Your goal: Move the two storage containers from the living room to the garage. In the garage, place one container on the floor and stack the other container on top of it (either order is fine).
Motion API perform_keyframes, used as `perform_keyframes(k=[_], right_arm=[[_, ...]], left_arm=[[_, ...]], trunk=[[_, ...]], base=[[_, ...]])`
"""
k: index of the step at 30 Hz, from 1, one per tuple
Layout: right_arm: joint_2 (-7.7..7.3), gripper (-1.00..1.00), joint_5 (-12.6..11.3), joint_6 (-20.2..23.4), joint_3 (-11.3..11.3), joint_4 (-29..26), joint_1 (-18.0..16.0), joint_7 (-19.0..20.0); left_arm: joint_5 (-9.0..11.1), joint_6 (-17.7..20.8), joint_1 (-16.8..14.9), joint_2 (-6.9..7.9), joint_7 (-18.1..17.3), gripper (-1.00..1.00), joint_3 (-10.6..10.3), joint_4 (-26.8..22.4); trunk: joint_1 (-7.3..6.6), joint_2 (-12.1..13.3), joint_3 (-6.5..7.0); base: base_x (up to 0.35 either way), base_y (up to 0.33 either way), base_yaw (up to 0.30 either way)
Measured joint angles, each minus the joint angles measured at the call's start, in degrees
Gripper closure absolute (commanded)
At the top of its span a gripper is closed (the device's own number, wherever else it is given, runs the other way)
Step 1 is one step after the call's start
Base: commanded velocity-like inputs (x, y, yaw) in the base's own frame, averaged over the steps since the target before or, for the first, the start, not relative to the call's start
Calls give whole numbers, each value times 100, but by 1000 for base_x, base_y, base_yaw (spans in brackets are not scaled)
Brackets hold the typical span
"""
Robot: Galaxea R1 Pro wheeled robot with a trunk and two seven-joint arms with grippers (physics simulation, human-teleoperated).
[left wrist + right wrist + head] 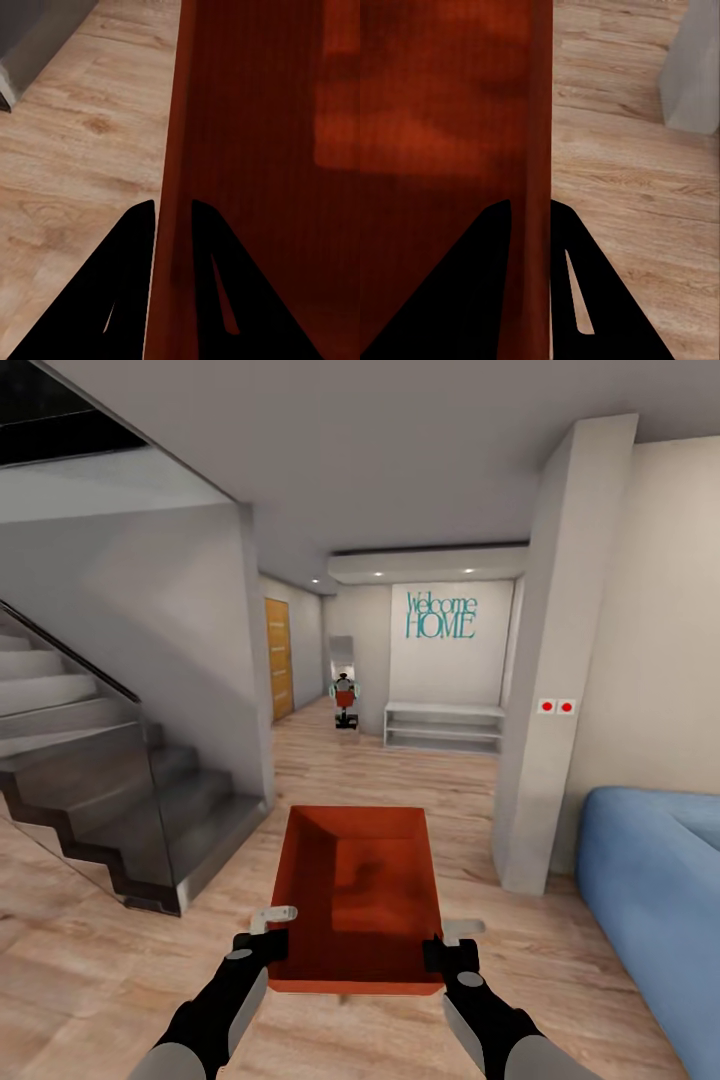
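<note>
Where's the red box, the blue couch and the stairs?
storage container [375,890]: head view, on its inside bottom.
blue couch [650,880]: head view, on its front cushion.
stairs [70,760]: head view, on the middle steps.
</note>
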Motion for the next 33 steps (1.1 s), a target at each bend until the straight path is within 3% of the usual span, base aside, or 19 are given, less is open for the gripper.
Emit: perform_keyframes(k=[11, 33], right_arm=[[0, 100, -1, -6, 3, -1, 0, -3], [1, 100, -2, -1, -4, -6, 0, 6]], left_arm=[[3, -10, 0, 1, -1, 100, -2, 3], [-1, 9, 0, 3, -1, 100, -3, -14]], trunk=[[0, 0, 0], [0, 0, 0]], base=[[325, 0, -112], [325, 0, -2]])
